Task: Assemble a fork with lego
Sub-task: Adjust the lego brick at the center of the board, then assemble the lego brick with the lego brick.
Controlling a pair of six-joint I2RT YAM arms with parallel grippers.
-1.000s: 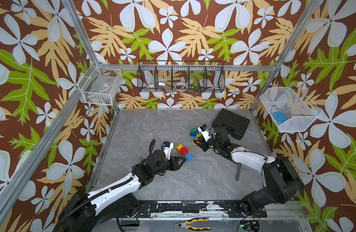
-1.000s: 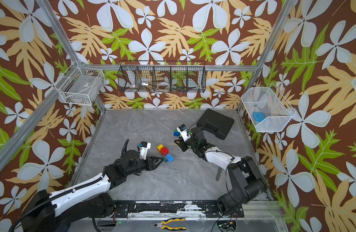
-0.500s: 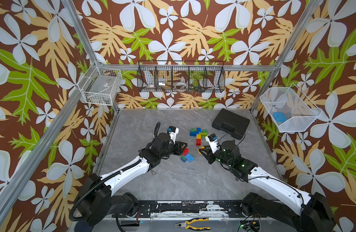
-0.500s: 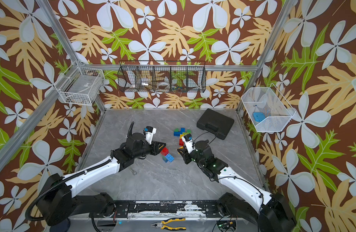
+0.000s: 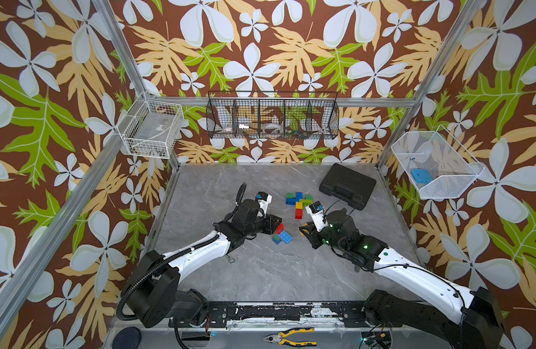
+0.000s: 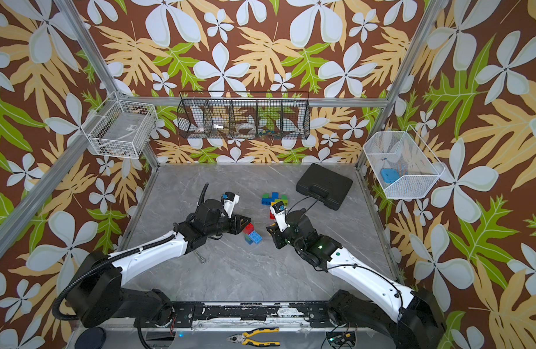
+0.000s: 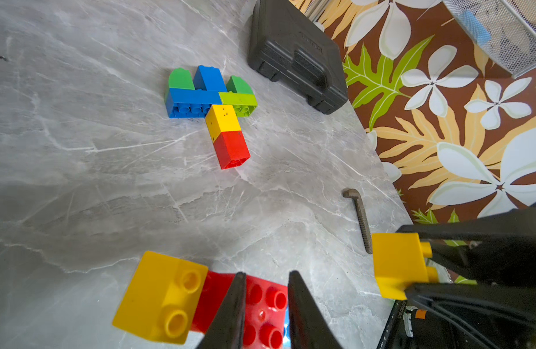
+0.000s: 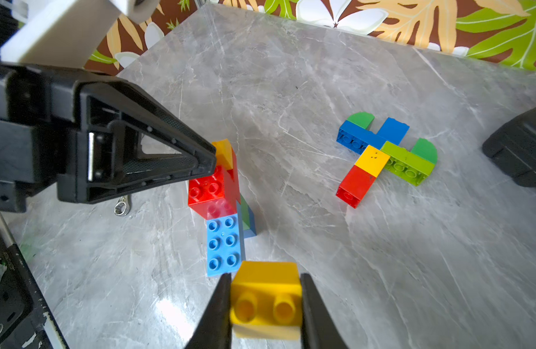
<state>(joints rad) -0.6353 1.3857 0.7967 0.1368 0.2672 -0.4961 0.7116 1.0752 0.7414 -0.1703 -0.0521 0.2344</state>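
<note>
A lego assembly lies flat mid-table: blue and green bricks form a crossbar with rounded tops, and a yellow and a red brick form its stem. My right gripper is shut on a yellow brick held above the table. My left gripper has its jaws a narrow gap apart over the studded top of a red brick. I cannot see whether they pinch it. This red brick sits in a loose cluster with a yellow brick, a long blue brick and a green one.
A black case stands at the back right, and a metal bolt lies by the right wall. A small wrench lies beside my left arm. Wire baskets hang on the walls. Pliers rest in front of the front rail.
My left gripper has moved back onto the loose cluster, and its jaws have narrowed over the red brick. My right gripper has drawn back from the assembly with the yellow brick.
</note>
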